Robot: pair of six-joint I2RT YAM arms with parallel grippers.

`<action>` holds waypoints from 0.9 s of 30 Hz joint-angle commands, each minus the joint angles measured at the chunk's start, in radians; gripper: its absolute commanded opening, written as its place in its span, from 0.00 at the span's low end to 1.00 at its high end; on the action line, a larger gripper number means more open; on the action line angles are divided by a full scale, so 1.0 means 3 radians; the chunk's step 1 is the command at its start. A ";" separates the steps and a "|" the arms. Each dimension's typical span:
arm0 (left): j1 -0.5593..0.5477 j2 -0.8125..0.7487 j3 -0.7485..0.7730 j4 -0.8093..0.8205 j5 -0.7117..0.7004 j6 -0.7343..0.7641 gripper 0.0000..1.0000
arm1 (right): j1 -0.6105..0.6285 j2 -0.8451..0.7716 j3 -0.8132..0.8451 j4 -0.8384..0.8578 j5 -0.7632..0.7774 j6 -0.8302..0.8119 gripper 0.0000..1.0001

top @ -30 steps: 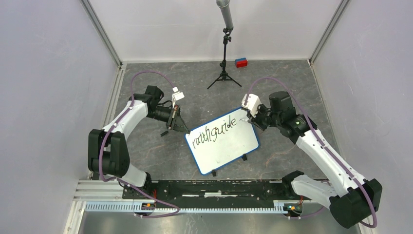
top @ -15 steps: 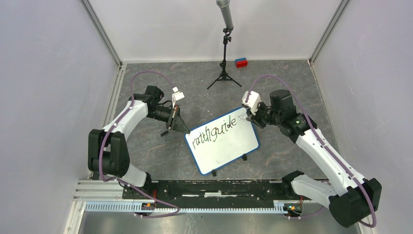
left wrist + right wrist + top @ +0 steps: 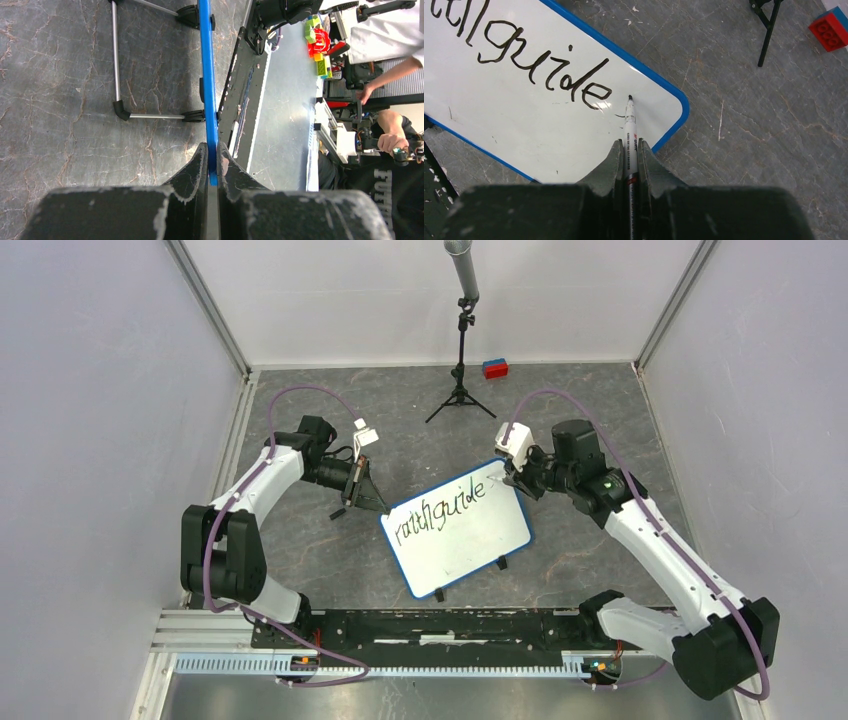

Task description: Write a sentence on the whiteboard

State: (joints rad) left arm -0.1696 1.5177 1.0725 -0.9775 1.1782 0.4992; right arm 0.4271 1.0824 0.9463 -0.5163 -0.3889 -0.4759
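The whiteboard (image 3: 462, 535) with a blue rim lies tilted in the middle of the table. One line of black cursive writing (image 3: 440, 508) runs along its far edge and ends in "guide" (image 3: 549, 75). My left gripper (image 3: 380, 506) is shut on the board's blue rim (image 3: 208, 100) at its left corner. My right gripper (image 3: 512, 477) is shut on a white marker (image 3: 630, 125) with a black tip. The tip sits just right of the final "e", near the board's rounded corner (image 3: 676, 100). Whether the tip touches the board is not clear.
A black tripod (image 3: 460, 390) with a grey pole stands at the back centre. A red and blue brick (image 3: 494, 368) lies by the back wall, and it shows in the right wrist view (image 3: 831, 30). The board's metal feet (image 3: 150, 116) show beneath it.
My right gripper and wrist have shifted slightly toward the back, with the marker held. The left arm and the board have not moved.
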 commanded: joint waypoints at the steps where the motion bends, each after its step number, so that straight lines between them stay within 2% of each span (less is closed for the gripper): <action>1: -0.0064 -0.0007 -0.0078 -0.0055 -0.0072 0.0239 0.03 | -0.0007 0.0054 0.0124 0.0076 -0.0138 0.0024 0.00; 8: -0.0064 0.0003 -0.0072 -0.0058 -0.0074 0.0236 0.02 | 0.0008 0.0023 0.0071 -0.0064 -0.0253 -0.0076 0.00; 27: -0.0064 0.0026 -0.0057 -0.0055 -0.0081 0.0229 0.03 | 0.0003 -0.0089 -0.0129 -0.0307 0.0207 -0.0345 0.00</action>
State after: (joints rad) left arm -0.1696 1.5177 1.0721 -0.9771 1.1786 0.4992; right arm 0.4282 1.0695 0.9337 -0.5831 -0.3763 -0.5484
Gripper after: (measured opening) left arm 0.119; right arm 0.136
